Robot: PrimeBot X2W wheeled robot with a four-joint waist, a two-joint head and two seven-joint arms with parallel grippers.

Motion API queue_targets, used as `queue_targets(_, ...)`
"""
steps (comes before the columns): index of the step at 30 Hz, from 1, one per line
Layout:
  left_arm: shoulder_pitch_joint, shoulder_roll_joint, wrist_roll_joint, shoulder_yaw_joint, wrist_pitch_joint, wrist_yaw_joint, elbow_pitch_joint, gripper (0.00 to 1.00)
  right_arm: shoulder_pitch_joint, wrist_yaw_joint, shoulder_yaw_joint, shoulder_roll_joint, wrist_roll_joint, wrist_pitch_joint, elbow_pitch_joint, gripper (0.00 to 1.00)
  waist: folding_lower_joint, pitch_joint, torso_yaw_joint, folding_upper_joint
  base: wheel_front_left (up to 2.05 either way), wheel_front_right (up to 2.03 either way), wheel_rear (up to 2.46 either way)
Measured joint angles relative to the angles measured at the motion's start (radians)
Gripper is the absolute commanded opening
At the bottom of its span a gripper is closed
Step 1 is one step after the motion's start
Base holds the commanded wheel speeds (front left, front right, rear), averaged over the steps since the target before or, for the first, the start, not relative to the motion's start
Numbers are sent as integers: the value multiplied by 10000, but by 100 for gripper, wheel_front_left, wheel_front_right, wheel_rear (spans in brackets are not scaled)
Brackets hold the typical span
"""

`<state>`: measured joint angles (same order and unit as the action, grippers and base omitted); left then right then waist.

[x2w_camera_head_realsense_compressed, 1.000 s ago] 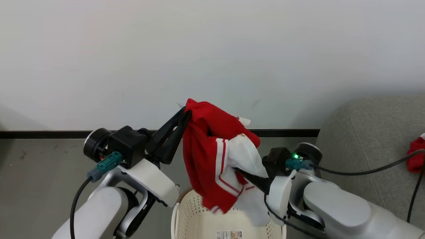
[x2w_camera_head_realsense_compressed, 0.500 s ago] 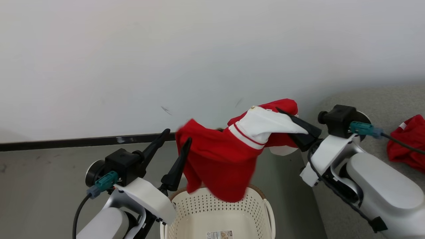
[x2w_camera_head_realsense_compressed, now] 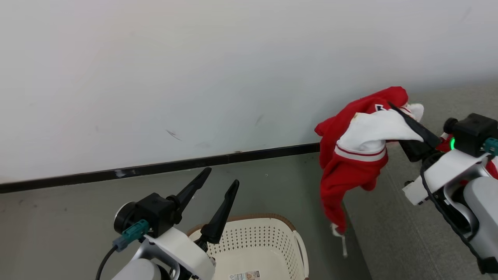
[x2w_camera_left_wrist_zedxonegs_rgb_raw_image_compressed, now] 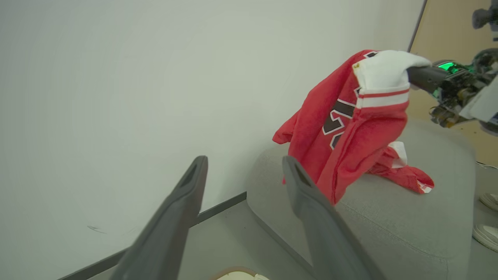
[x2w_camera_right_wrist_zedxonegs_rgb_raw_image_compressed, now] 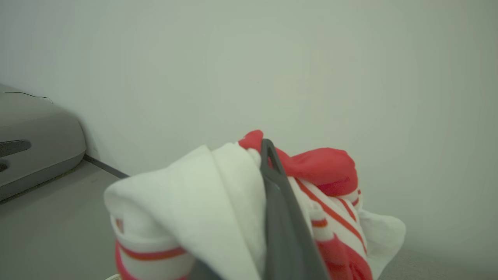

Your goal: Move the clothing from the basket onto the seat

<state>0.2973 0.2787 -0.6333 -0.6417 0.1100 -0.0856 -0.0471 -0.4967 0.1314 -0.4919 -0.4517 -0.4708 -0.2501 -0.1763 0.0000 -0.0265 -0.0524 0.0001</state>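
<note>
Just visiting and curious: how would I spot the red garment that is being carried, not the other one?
Find the big grey seat. Over its edge, the robot's right fingers pinch a red jersey that hangs in the air. The other red garment lies crumpled on the seat, while this one dangles, its wide white band uppermost.

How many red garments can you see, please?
2: a garment hanging from the right gripper, another garment lying on the seat; the basket is partly cropped.

A pale wall (x2w_camera_head_realsense_compressed: pixel 194 58) spans the upper frame, scuffed above a black baseboard (x2w_camera_head_realsense_compressed: pixel 155 169); grey floor (x2w_camera_head_realsense_compressed: pixel 58 217) lies lower left. White shoes (x2w_camera_left_wrist_zedxonegs_rgb_raw_image_compressed: pixel 488 238) sit at the left wrist view's right edge.
</note>
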Motion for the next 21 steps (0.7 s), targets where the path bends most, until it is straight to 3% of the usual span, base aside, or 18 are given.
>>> queue_targets(9, -214, -219, 13, -500, 176, 372, 142, 100, 1481, 0, 1908, -320, 575, -12, 470, 0, 0, -49, -584, 0, 0, 0, 0)
queue_targets(21, -227, -598, 13, -895, 424, 713, 330, 100, 3020, 0, 3323, -337, 1145, -21, 1241, 0, 0, -75, -1423, 0, 0, 0, 0)
